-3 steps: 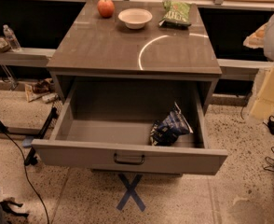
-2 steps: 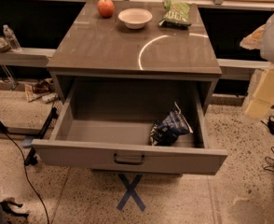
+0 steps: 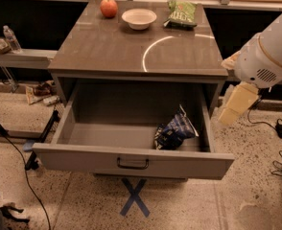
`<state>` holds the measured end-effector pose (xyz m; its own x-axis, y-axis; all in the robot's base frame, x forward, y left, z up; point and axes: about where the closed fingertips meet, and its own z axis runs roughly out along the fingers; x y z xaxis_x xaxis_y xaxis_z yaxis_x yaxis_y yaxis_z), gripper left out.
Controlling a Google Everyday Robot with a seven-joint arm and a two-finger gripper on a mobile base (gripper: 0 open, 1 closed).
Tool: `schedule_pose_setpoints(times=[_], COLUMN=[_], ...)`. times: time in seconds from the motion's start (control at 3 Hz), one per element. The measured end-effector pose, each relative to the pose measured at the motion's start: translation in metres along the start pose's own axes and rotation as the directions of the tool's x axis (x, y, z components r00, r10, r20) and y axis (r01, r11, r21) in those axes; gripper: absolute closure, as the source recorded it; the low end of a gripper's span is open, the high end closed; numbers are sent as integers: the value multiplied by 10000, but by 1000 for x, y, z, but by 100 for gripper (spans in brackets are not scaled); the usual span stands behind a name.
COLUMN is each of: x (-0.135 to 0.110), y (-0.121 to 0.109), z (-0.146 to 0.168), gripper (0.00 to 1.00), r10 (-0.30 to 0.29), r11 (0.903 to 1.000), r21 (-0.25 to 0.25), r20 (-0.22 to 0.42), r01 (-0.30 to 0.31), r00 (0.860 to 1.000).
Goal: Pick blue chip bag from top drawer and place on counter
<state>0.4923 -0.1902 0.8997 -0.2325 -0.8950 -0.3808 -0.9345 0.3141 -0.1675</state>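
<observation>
blue bag (image 3: pixel 174 131): lies crumpled on the floor of the drawer (image 3: pixel 83 159), right half, near the right wall and close behind the front panel; one corner sticks up.
drawer: pulled fully open; nothing else seen inside.
counter (image 3: pixel 107 47): front half bare; at the back sit an apple (image 3: pixel 109 7), a bowl (image 3: pixel 139 18) and a green bag (image 3: pixel 182 12).
gripper (image 3: pixel 237 104): at the right of the scene, outside the drawer, beside the cabinet's right side, hanging off the white arm (image 3: pixel 270 56). State: fully open. It holds nothing visible.
bag vs gripper: well apart; the bag is lower and to the left, with the drawer's right wall between them.
step in hand: reach for the blue bag, judged not yet in the drawer.
how to do well: likely go up over the right wall, then come straight down on the bag's raised middle; foil is slippery and crushes, so grab a fold, not a flat face. Keep clear of the front panel and cabinet edge when lifting.
place: bare front of the counter looks easiest, away from the green bag.
</observation>
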Motion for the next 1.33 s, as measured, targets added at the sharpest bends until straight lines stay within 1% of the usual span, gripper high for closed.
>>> schedule_pose_setpoints(times=[0.33,1.0,1.33], x=[0,1,9], y=[0,-8,-10], z=[0,61,90], gripper=[0,0,0], r10=[0,306,570], r11=[10000,9966,9942], r21=[-6,-781,-938], r20=[0,505,472], r01=[0,-266,-524], r00=[10000,9983,9973])
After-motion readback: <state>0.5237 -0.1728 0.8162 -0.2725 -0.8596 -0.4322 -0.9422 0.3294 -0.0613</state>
